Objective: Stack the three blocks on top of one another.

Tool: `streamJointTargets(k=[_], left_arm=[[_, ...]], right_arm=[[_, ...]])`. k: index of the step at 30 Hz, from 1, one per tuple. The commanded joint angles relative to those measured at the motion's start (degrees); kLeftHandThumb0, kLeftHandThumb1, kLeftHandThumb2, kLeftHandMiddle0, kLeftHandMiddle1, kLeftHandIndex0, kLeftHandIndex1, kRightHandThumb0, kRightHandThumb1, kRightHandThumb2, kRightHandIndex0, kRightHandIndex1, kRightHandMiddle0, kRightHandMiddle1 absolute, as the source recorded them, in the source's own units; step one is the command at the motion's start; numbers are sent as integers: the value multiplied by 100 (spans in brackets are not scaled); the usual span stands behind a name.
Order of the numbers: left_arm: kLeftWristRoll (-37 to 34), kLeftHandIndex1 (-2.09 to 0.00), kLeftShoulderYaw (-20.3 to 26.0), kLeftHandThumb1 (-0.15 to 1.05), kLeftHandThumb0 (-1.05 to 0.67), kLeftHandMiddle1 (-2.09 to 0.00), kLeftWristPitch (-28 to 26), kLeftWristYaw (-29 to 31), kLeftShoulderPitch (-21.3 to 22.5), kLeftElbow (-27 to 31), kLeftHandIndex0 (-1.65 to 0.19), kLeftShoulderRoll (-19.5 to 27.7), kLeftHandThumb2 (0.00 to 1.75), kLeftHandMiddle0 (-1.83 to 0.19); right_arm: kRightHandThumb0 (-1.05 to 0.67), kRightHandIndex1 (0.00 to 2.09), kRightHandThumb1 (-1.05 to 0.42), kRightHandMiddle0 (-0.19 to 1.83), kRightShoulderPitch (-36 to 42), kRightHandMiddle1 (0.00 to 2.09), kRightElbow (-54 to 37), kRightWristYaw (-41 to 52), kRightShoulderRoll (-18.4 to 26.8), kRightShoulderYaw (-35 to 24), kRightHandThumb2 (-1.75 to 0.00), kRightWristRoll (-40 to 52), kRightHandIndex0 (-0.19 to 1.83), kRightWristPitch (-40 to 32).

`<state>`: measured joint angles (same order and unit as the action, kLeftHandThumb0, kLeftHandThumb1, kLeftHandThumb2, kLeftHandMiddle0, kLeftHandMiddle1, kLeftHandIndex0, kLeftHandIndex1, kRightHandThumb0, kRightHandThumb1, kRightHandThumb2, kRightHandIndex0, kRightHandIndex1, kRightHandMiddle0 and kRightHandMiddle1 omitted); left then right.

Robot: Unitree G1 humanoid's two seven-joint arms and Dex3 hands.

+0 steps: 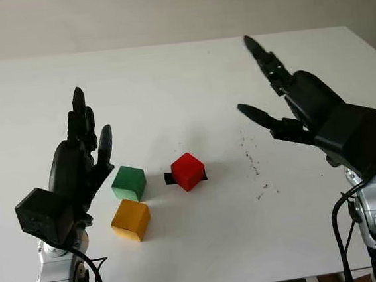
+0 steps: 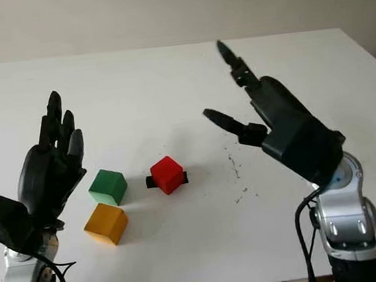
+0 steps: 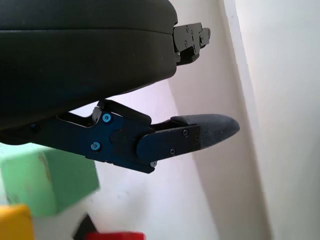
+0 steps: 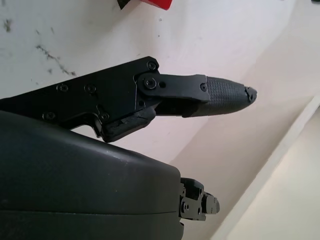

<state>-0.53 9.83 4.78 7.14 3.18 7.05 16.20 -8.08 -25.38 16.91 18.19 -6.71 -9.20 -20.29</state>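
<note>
Raised above the white table, the left hand is held open with nothing in it, just left of the green block. Touching the green block's near side is the yellow block; the red block sits to their right. Well right of it, the right hand is held open.

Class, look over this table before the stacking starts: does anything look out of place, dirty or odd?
Yes. Dark specks mark the white table right of the red block, which sits on a small black patch. The green block and yellow block look normal.
</note>
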Motion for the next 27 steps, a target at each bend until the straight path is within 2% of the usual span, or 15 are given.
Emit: streamJointTargets(k=[1,4,7,10,13,16,19,24,27], left_arm=[[145,-9,84,105,-67,-8,176,-22,118,53,6,174,53,5],[30,-9,215,105,-66,-8,64,240,113,61,0,489,51,-3],[-156,-9,399,105,-65,-7,-86,773,-12,283,-9,975,29,-7],[35,-10,513,104,-61,-9,436,1218,-101,315,-24,1548,16,-21],[-73,-9,586,102,-55,-8,715,1639,-119,307,-37,1915,7,-30],[-115,-9,607,95,-52,-4,1256,2434,-40,158,-42,2626,3,-26],[-187,-7,600,91,-50,-2,1601,2919,96,-27,-41,3040,3,-18],[418,-5,387,88,-39,-3,2641,3095,510,-394,-37,3518,4,-12],[1291,-3,168,85,-37,-3,3786,2930,966,-693,-29,3908,4,-6]], right_arm=[[-67,5,-105,-9,136,5,-223,-171,-223,-123,-57,190,-11,-227],[-63,4,-105,-10,335,5,-357,-303,-348,-212,-58,414,-13,-339],[-58,3,-105,-13,491,4,-425,-388,-406,-312,-58,605,-16,-318],[-56,3,-105,-14,588,4,-434,-455,-397,-347,-59,711,-18,-274],[-56,3,-105,-14,633,4,-436,-516,-365,-326,-59,739,-17,-266],[-56,3,-105,-14,661,4,-486,-590,-391,-304,-59,761,-18,-375],[-55,4,-105,-14,675,5,-496,-644,-398,-281,-59,772,-18,-395],[-56,4,-105,-13,656,5,-479,-716,-367,-241,-58,747,-17,-432],[-56,4,-105,-14,618,5,-491,-744,-375,-251,-58,776,-18,-520]])
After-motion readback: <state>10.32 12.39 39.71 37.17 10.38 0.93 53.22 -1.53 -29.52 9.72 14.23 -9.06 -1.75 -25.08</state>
